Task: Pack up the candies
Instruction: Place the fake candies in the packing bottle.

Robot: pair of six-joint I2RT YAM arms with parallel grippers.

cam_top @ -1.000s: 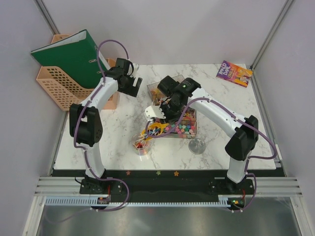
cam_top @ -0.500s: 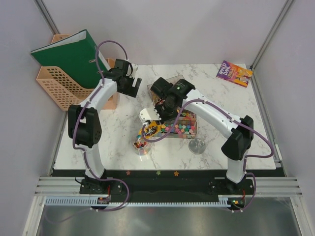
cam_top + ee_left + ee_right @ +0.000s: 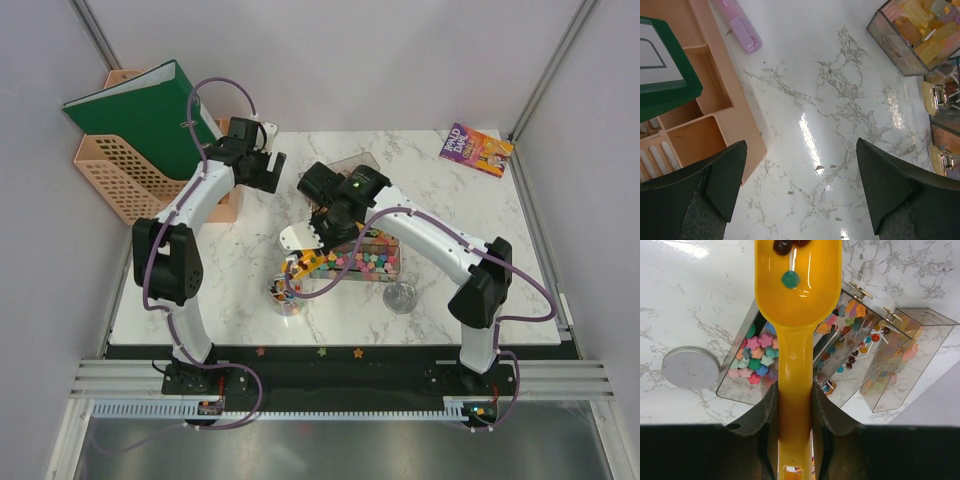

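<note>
Few candies (image 3: 790, 279) lie in the scoop (image 3: 797, 305); book (image 3: 476, 150) reads "Roald Dahl".

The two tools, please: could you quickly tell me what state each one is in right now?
Left tool: open, holding nothing.
Right tool: closed on the handle of the orange scoop.

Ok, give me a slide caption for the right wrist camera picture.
Right gripper clamps an orange scoop holding a few candies, above the clear candy box.
</note>
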